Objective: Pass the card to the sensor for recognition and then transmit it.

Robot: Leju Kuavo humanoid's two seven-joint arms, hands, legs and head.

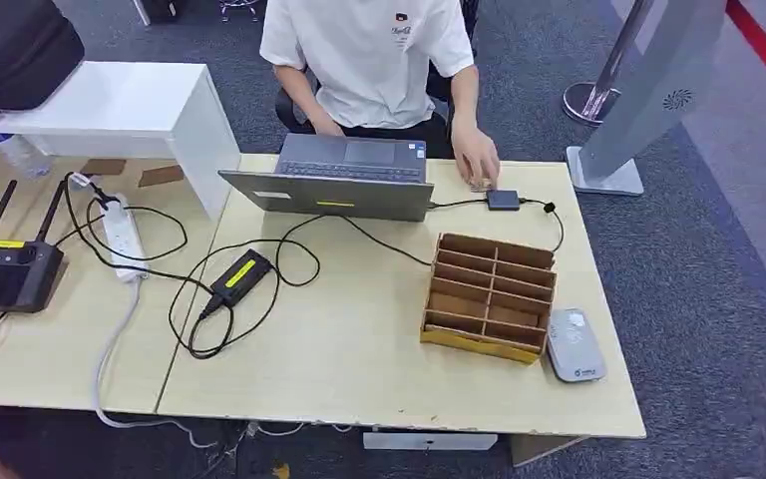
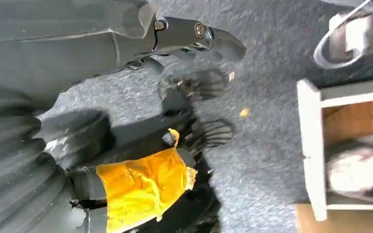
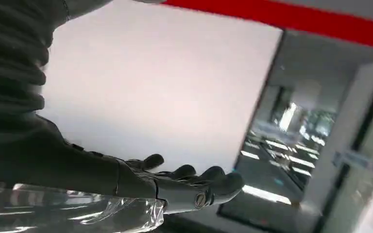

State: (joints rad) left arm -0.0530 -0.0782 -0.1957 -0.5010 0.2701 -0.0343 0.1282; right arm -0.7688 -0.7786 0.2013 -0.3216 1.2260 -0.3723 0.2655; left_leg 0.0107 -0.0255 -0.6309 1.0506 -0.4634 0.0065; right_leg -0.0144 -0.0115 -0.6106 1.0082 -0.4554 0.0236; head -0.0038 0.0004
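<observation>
Presumably light, stiff and slick, hence best pinched by its edges, the card cannot be made out near the pale grey oval sensor (image 1: 575,345) at the wooden table's (image 1: 359,349) near right corner, and the left hand (image 2: 194,34) and right hand (image 3: 184,187) are held open and empty.

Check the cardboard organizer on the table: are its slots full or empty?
Empty. Head view shows the cardboard organizer with bare dividers, no cards visible.

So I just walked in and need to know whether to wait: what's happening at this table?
Nothing is being handled by the robot yet. Its left hand hangs over the carpet and its right hand is raised off the table, both holding nothing. A person sits at the laptop, one hand by a small adapter. The cardboard divider box and grey card sensor sit untouched.
</observation>
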